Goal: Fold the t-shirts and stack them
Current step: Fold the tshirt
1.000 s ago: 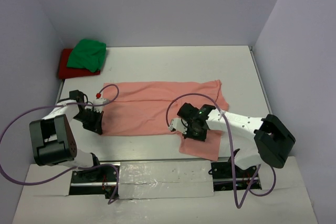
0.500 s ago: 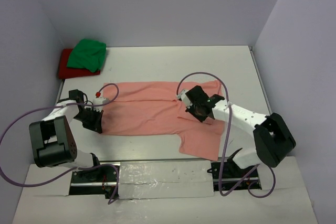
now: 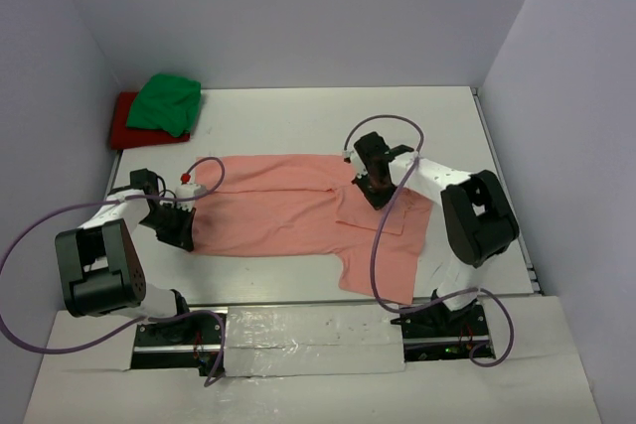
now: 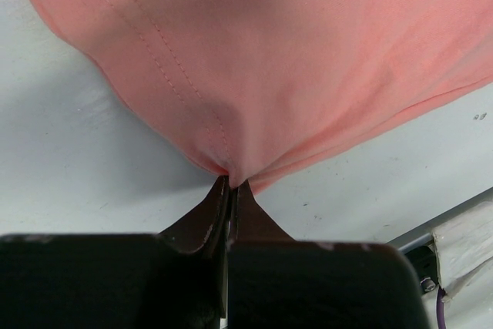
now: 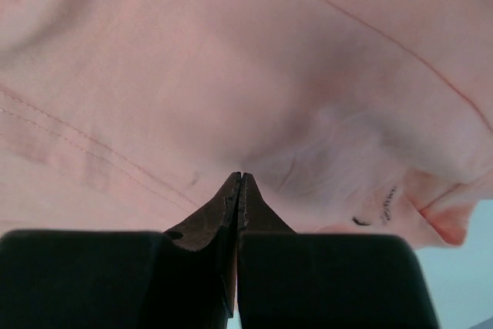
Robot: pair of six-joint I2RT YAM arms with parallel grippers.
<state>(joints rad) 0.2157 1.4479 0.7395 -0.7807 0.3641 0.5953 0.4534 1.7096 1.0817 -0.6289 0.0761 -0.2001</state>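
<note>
The salmon-pink t-shirt lies spread flat across the middle of the table, one sleeve hanging toward the near right. My left gripper is shut on its left edge; in the left wrist view the cloth puckers into the closed tips. My right gripper is shut over the shirt's far right part. In the right wrist view its tips rest on the fabric with no cloth seen between them. At the far left corner, the bright green t-shirt sits crumpled on the red one.
Purple walls close the table at the back and both sides. A taped strip runs along the near edge between the arm bases. Purple cables loop off both arms, the right one lying across the shirt.
The right gripper has travelled from the near sleeve away across the shirt to its far right part, and the sleeve now lies flatter. The left gripper has held still.
</note>
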